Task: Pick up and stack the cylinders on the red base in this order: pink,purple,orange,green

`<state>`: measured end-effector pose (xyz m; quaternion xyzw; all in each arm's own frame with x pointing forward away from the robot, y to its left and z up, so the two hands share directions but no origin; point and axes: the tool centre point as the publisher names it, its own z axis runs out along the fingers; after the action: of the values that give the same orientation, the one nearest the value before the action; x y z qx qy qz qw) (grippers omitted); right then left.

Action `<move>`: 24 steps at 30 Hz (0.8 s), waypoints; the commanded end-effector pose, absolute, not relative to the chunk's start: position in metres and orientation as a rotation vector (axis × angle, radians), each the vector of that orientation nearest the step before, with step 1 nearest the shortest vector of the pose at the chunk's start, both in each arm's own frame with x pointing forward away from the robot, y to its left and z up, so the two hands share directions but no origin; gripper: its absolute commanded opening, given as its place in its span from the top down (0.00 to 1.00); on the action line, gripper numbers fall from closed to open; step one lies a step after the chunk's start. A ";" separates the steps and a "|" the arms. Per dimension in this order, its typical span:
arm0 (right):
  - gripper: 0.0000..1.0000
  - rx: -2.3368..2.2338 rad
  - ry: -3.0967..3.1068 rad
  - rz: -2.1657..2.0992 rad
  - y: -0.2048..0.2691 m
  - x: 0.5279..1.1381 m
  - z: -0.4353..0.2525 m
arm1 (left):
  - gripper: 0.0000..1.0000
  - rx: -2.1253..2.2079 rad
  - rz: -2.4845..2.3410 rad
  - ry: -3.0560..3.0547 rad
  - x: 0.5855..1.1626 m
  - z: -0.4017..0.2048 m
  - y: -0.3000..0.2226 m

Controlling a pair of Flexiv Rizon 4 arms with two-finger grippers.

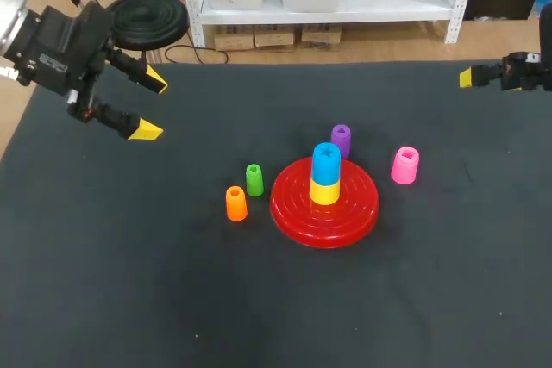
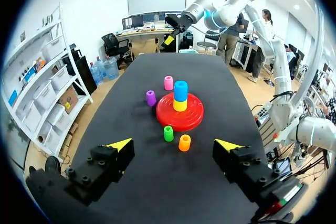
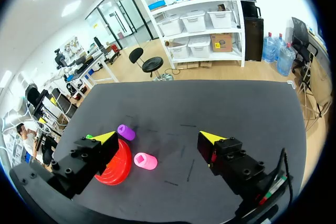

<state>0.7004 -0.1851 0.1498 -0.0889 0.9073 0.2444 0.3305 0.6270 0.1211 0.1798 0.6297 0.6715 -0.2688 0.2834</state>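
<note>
My left hand (image 1: pixel 153 108) hangs over the upper left of the dark worktop (image 1: pixel 129 282). Its fingers are spread wide, gripping nothing and touching nothing. My right hand (image 3: pixel 158 138) sits at the upper right edge of the head view, where only one yellow tip shows. Its own wrist view shows both fingers far apart with nothing between them.

The red base (image 1: pixel 297 213) lies just right of centre. A yellow cylinder (image 1: pixel 324 191) stands on its post with a blue cylinder (image 1: pixel 325 162) on top. The purple cylinder (image 1: pixel 341 140) stands just above the base in the frame. The pink cylinder (image 1: pixel 404 165) is to the base's right, apart from it, and seems tilted, though I cannot be sure. The green cylinder (image 1: pixel 254 179) and orange cylinder (image 1: pixel 235 203) stand close together left of the base, orange lower.
</note>
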 end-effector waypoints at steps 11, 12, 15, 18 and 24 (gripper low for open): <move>0.00 -0.612 2.626 0.147 -0.165 0.689 0.162 | 0.00 1.684 -0.716 1.797 0.626 0.179 0.121; 0.00 -0.636 2.637 0.116 -0.161 0.688 0.161 | 0.00 1.684 -0.716 1.797 0.626 0.179 0.121; 0.00 -0.697 2.662 0.053 -0.149 0.684 0.154 | 0.00 1.684 -0.716 1.797 0.626 0.179 0.121; 0.00 -0.673 2.657 0.013 -0.148 0.684 0.153 | 0.00 1.684 -0.716 1.797 0.626 0.179 0.121; 0.00 -0.673 2.657 0.013 -0.148 0.684 0.153 | 0.00 1.684 -0.716 1.797 0.626 0.179 0.121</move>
<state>0.6848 -0.1518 0.1513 -0.2539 0.9466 0.0621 0.1887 0.6270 0.1211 0.1798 0.6297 0.6715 -0.2688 0.2834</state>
